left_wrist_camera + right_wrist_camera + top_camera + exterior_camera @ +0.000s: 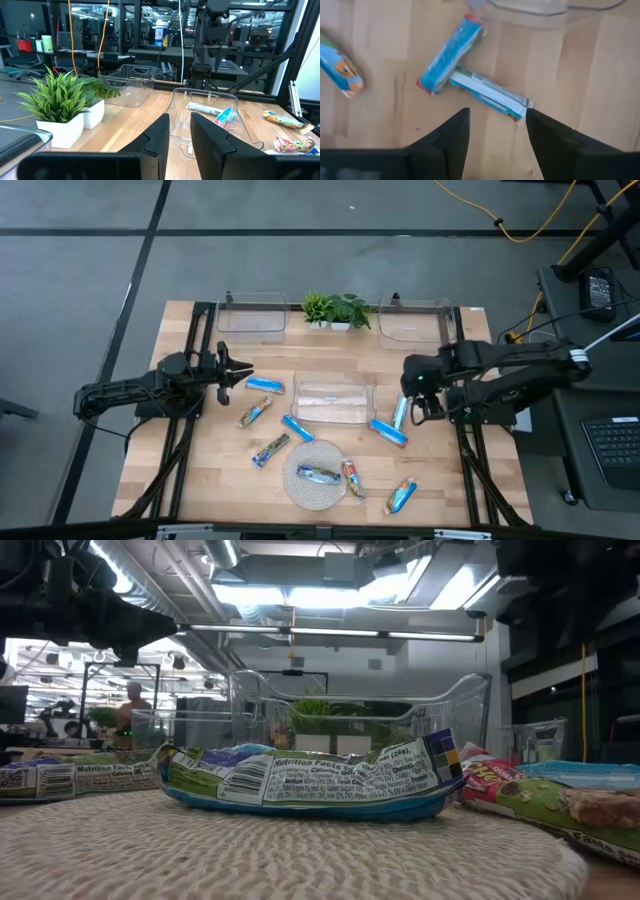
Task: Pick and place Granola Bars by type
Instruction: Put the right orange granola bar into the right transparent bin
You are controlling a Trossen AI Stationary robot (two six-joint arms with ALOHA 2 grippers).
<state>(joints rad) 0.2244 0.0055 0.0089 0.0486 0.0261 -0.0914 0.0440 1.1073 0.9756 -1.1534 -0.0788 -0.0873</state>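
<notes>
Right gripper (495,127), jaws open and empty, hovers over two touching blue granola bars (487,93) beside the middle clear bin (335,402); nearer bar lies crosswise to its fingers.

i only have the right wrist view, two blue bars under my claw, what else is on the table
Observer: Above you, the middle clear bin sits beside those two bars.
Operator: any bars already sorted
Observer: The two back bins look empty from above.
Operator: where's the left claw
Observer: The left claw hovers beside a blue bar, holding nothing.
Operator: anything on the mat
Observer: One bar lies on the woven mat; the right claw is open above your pair.
</notes>
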